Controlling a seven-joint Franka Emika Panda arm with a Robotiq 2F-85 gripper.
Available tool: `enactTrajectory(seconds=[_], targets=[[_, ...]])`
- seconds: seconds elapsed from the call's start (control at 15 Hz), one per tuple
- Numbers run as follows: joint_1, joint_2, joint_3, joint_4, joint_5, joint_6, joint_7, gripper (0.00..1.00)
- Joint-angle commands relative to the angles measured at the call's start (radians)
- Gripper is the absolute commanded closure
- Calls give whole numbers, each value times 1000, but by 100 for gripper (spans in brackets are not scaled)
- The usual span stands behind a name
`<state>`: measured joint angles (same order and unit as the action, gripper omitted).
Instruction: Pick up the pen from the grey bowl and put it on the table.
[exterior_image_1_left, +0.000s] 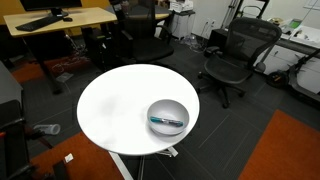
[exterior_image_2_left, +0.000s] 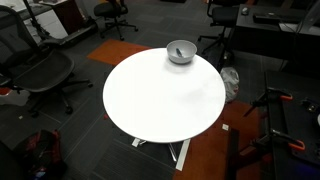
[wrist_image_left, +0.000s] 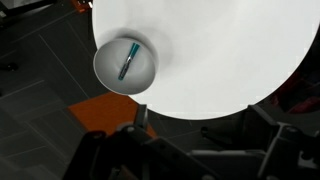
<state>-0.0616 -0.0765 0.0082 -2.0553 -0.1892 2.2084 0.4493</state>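
The grey bowl stands near the edge of the round white table, as both exterior views show. The short teal-blue pen lies inside the bowl. In the wrist view the bowl is at upper left with the pen lying slanted in it, and the table fills the top. My gripper is high above the table, well away from the bowl. Its dark fingers stand apart and hold nothing. The arm does not appear in either exterior view.
Black office chairs stand around the table. A wooden desk is at the back. Orange carpet patches lie on the dark floor. The white pedestal base is under the table.
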Motion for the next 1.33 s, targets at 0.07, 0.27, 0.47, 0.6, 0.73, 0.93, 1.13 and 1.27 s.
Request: enactTrajectory(seconds=[0.07, 0.27, 0.47, 0.6, 0.73, 0.93, 1.13, 1.27], targets=[[-36, 123, -56, 76, -59, 73, 155, 0], [-43, 196, -105, 105, -53, 109, 202, 0], [-45, 263, -147, 127, -39, 145, 219, 0], [-48, 305, -168, 137, -18, 178, 208, 0], [-51, 346, -187, 144, 12, 212, 194, 0], [-59, 409, -203, 151, 70, 263, 170, 0], [-70, 470, -214, 166, 127, 282, 155, 0], [-77, 507, -221, 179, 157, 280, 148, 0]])
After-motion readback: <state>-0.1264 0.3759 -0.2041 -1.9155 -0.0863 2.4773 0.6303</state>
